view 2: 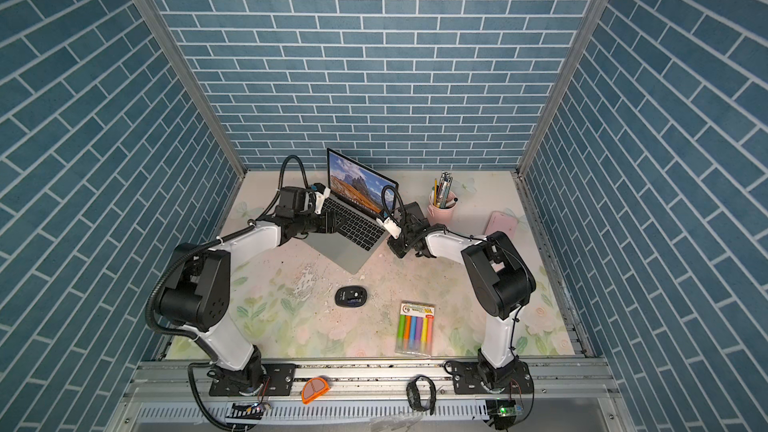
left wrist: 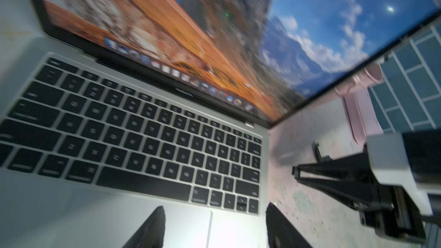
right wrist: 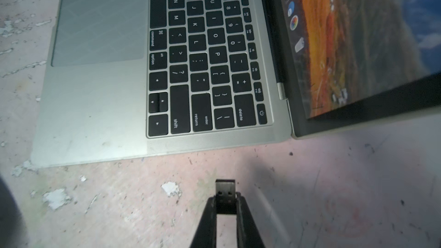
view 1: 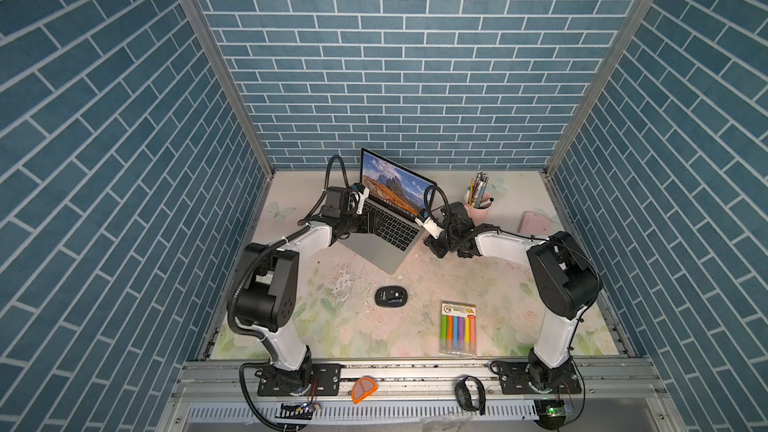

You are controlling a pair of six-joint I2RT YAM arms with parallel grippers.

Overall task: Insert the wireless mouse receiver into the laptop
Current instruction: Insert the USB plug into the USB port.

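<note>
A: Where is the wireless mouse receiver [right wrist: 225, 190]?

B: Pinched between the tips of the right gripper [right wrist: 226, 199]. Its metal plug end points at the right side edge of the laptop [right wrist: 95, 115], near it but not touching, with bare table [right wrist: 334, 187] between.

A: And the laptop itself?

B: It sits open at the far middle of the table, turned at an angle, screen lit.

A: The left gripper [left wrist: 216, 213]?

B: It reaches in from the left over the laptop's deck, fingers apart with nothing between them. They do not touch the deck.

A: What lies around?

B: A black mouse [view 1: 390, 296] lies nearer than the laptop, close to its near corner, and a highlighter pack [view 1: 458, 328] lies to its right. A pink cup [view 1: 478, 207] of pens and a pink slab [view 1: 536, 222] are far right.
</note>
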